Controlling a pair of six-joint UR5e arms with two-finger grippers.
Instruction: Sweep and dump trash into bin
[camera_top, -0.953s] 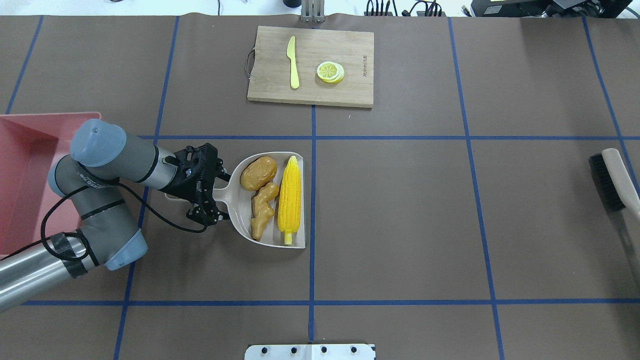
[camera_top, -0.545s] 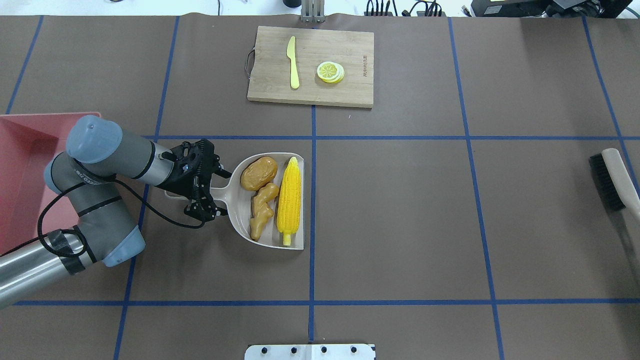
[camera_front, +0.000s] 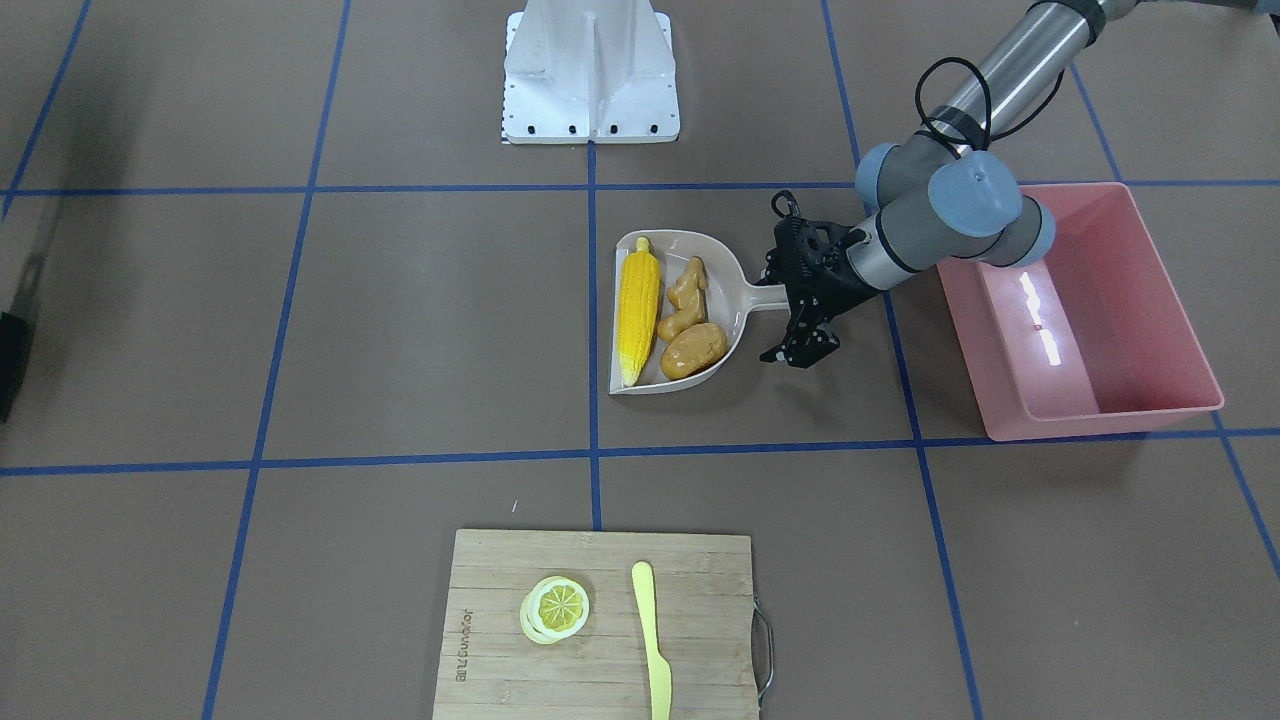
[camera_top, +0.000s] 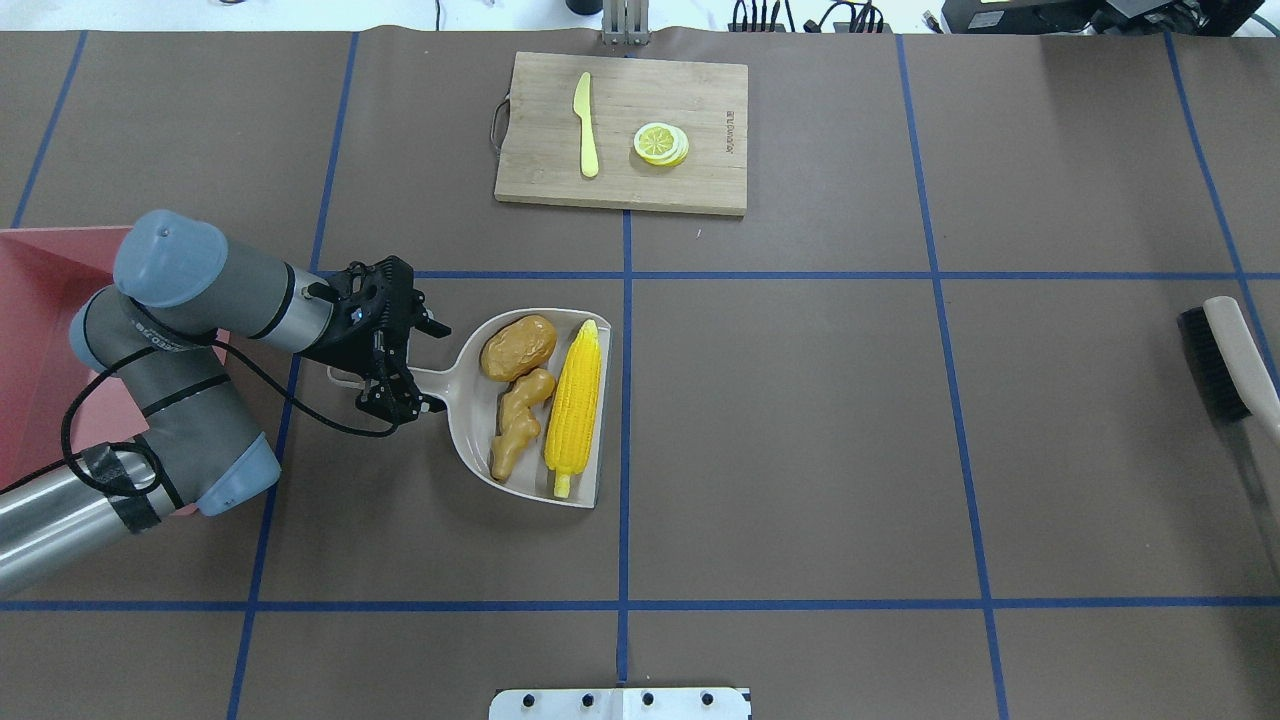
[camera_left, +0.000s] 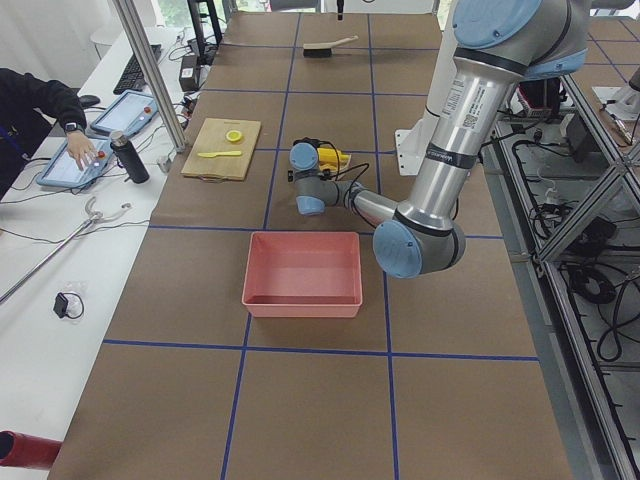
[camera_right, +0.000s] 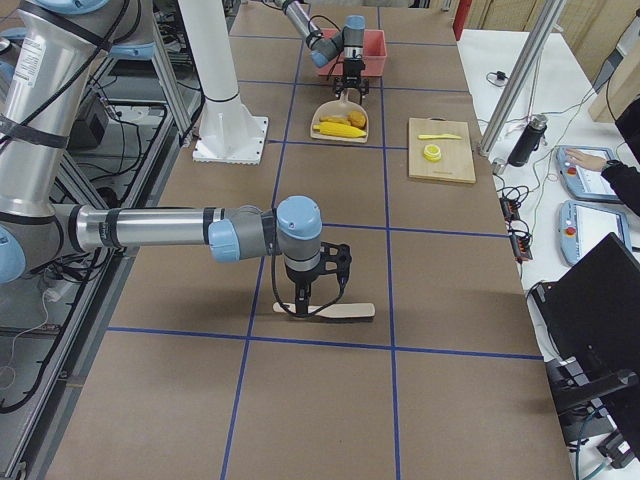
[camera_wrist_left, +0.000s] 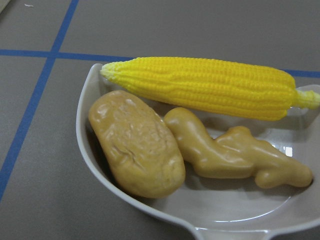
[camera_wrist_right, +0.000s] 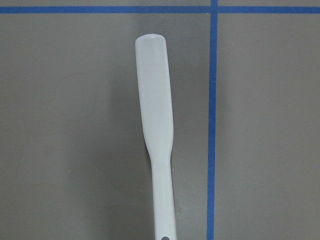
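The corn cob (camera_top: 573, 408), the ginger root (camera_top: 515, 425) and the potato-like lump (camera_top: 517, 347) lie side by side in the beige dustpan (camera_top: 468, 415). The left wrist view shows them close up: corn (camera_wrist_left: 200, 87), ginger (camera_wrist_left: 235, 155), lump (camera_wrist_left: 135, 142). My left gripper (camera_top: 410, 368) is open at the dustpan's handle. The pink bin (camera_front: 1090, 400) stands just behind that arm, with nothing in the part that shows. My right gripper (camera_right: 305, 305) hangs over a brush (camera_right: 335, 311) lying on the table. It is open.
A wooden cutting board (camera_top: 700, 180) at the far middle bears a pale yellow knife (camera_top: 585, 125) and a lemon slice (camera_top: 661, 143). The brush (camera_top: 1225, 355) lies at the table's right edge. A white base plate (camera_top: 620, 703) sits at the near edge.
My left gripper has shifted only slightly. The dustpan has followed and turned a little, with all three pieces of trash still in it.
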